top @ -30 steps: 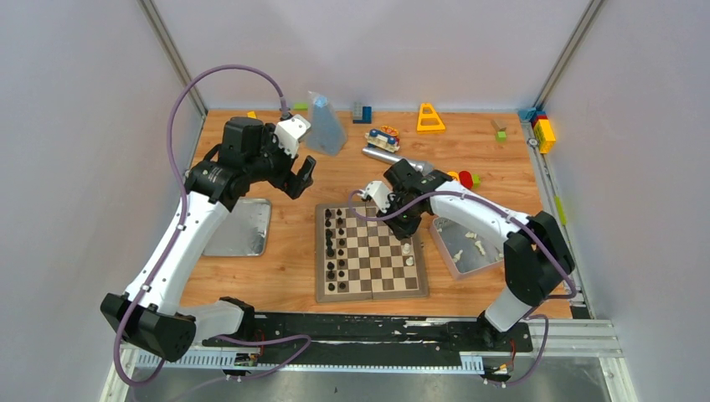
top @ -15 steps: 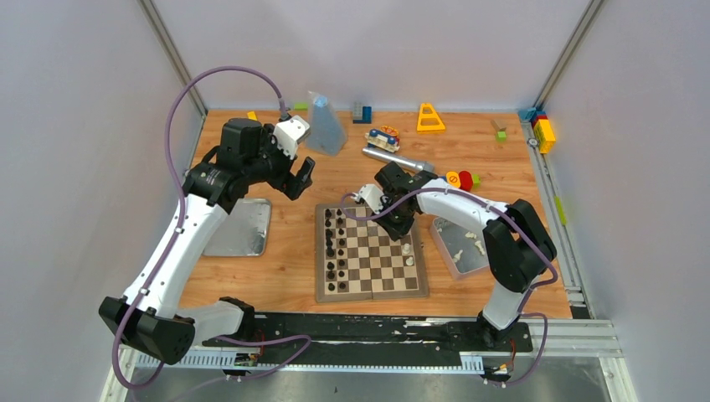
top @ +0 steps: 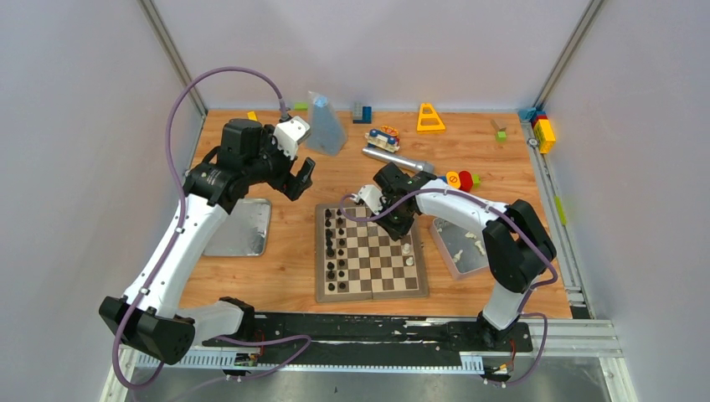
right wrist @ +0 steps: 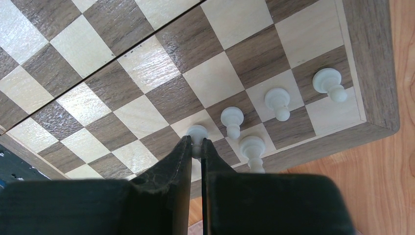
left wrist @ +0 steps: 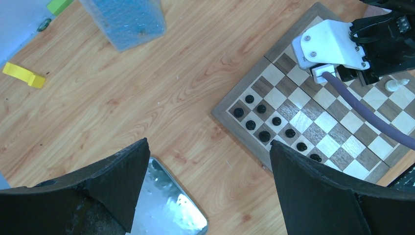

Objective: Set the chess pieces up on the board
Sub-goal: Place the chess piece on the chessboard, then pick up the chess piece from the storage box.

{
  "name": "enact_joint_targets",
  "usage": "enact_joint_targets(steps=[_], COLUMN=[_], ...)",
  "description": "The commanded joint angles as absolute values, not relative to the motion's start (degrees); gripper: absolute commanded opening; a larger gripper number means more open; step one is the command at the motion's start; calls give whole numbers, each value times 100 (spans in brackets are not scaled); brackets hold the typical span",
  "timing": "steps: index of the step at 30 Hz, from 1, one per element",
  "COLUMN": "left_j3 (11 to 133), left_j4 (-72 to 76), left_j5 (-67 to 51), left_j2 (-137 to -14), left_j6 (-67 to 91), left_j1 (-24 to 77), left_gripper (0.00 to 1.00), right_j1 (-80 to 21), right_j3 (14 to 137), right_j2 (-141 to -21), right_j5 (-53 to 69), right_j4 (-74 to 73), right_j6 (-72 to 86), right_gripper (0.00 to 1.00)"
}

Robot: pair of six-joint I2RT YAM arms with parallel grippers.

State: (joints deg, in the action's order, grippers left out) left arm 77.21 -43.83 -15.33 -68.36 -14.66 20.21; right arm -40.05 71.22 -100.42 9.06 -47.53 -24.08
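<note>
The board (top: 373,295) lies on the wooden surface (top: 289,268) just ahead of the arm bases. Black figurines (top: 335,251) stand in two files along its left side. A few white chess pieces (right wrist: 277,100) stand close together along its right side. A shiny metal tin (top: 452,264) sits just right of the board, and more white pieces lie loose inside it. A flat metal lid (top: 239,230) rests on the surface to the left, apart from the board.

The right pincer (right wrist: 196,143) hangs over the board's right half, near its far edge. Its fingers (right wrist: 183,161) are pressed together on a white pawn (right wrist: 197,131), pinching it below the head. Four other white pieces stand just beside it. Whether the pawn's foot touches the square cannot be told.

The left pincer (left wrist: 209,144) hovers beyond the board's far left corner, above bare wood. It is spread wide and grips nothing.

Along the far edge of the surface sit a clear bluish bag (top: 325,126), a silver cylinder (top: 392,157), a yellow triangle (top: 430,118) and coloured blocks (top: 544,132).
</note>
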Motion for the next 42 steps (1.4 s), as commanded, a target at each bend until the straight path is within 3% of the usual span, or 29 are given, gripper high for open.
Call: enact_joint_targets(steps=[1,14,23,29,34,42], left_j3=[7708,7708,7715,7732,7749,7807], left_j4=[-4202,-4201,-4196,-4199,-4230,-4331], left_j5=[-1574,-1575,-1575,-1597,-1597,-1815], left_j2=[-6721,-6715,-6721,-6731,-6729,-6848], left_j6=[-1537,-1546,-1547,-1542,-1585,-1631], left_j1=[1984,1986,1986,1984,1986,1985], left_gripper=[100,100,100,100,100,100], right_j1=[-4056,-4078,-4062,-3846,-2907,-493], right_j3=[7206,7172,7353,7524,7130,6054], right_j2=[-10071,-10177,-9799,-9053,-8179,-7164], right_j5=[889,844,796,1263,1519,1428], right_j4=[-4717,-4745,-4833,-5042,-5221,-5456], right_j6=[-2391,-2381,-2307,-2246,-2220,-2803], right_gripper=[2,9,45,51,51,52])
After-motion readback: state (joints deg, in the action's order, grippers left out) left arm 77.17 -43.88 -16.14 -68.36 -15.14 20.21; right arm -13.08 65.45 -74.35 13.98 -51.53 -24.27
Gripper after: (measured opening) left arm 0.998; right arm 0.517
